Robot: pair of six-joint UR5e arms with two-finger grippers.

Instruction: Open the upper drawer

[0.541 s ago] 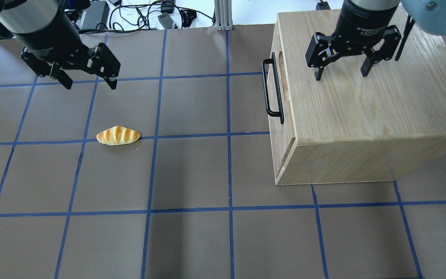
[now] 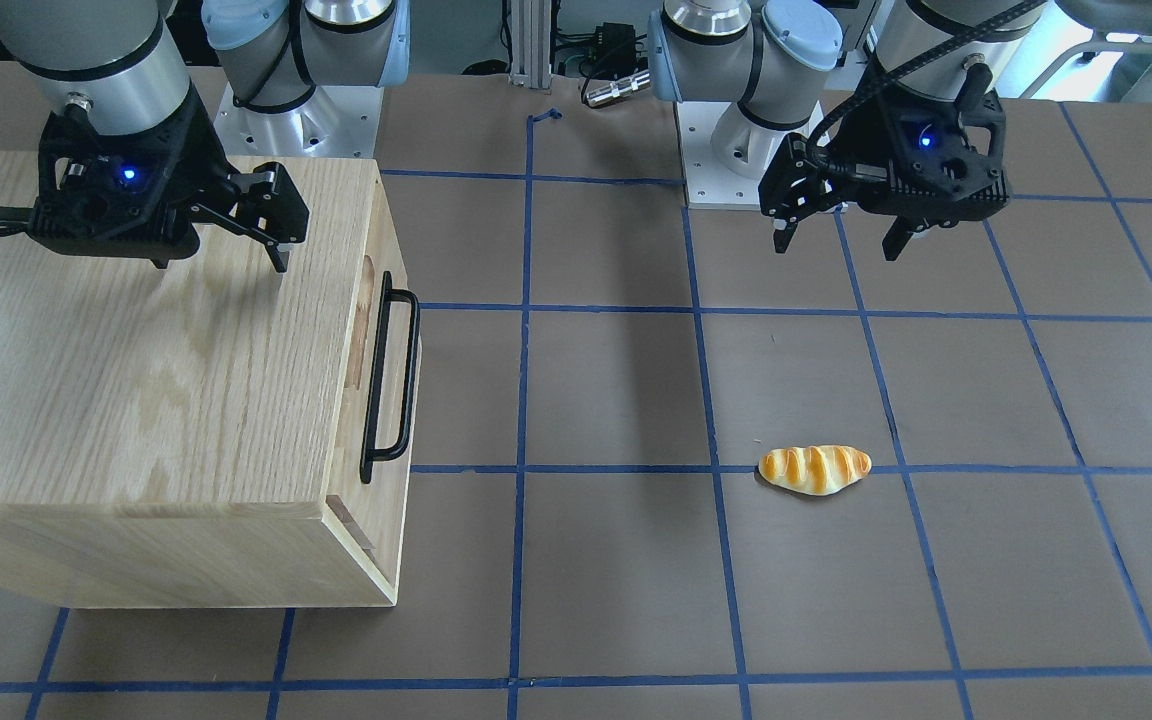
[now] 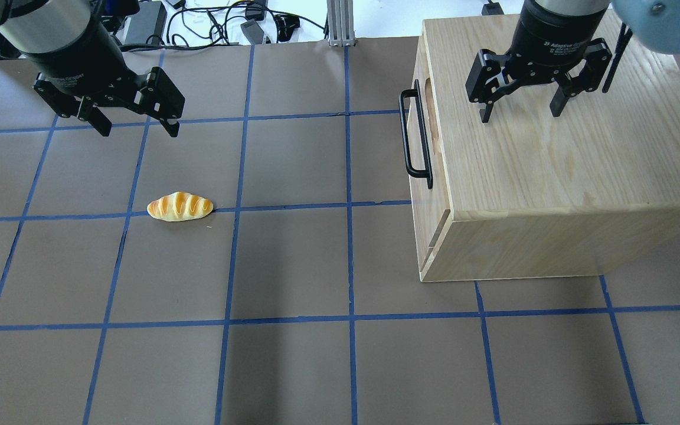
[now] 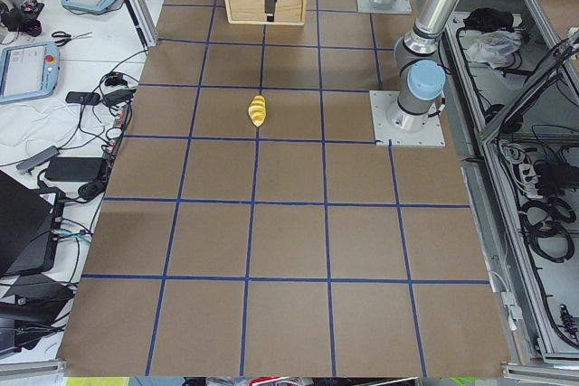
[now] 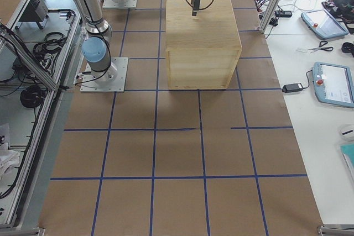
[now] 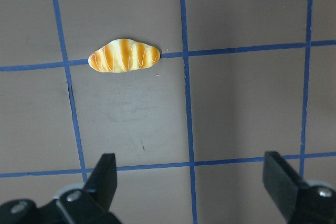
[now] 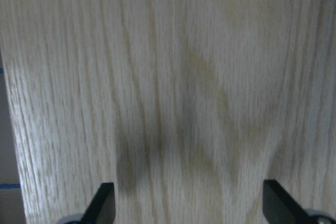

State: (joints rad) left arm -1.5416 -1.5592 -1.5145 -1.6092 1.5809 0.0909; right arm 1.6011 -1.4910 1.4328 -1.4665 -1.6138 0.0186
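Observation:
The upper drawer (image 3: pixel 434 198) sits shut in the left face of the oak cabinet (image 3: pixel 552 153), flush with it. Its black bar handle (image 3: pixel 415 133) also shows in the front-facing view (image 2: pixel 388 380), as does the drawer front (image 2: pixel 354 395). My right gripper (image 3: pixel 520 112) hovers open and empty over the cabinet's top, well right of the handle. It shows in the front-facing view (image 2: pixel 221 262) and in the right wrist view (image 7: pixel 189 205) above grained wood. My left gripper (image 3: pixel 138 131) is open and empty over the table at far left, away from the cabinet.
A toy bread roll (image 3: pixel 180 206) lies on the brown, blue-taped table, farther from me than the left gripper; it also shows in the left wrist view (image 6: pixel 124 56). Cables and power bricks (image 3: pixel 222 20) lie beyond the table's far edge.
Both grippers have stayed where they were. The drawer and the bread roll have not moved.

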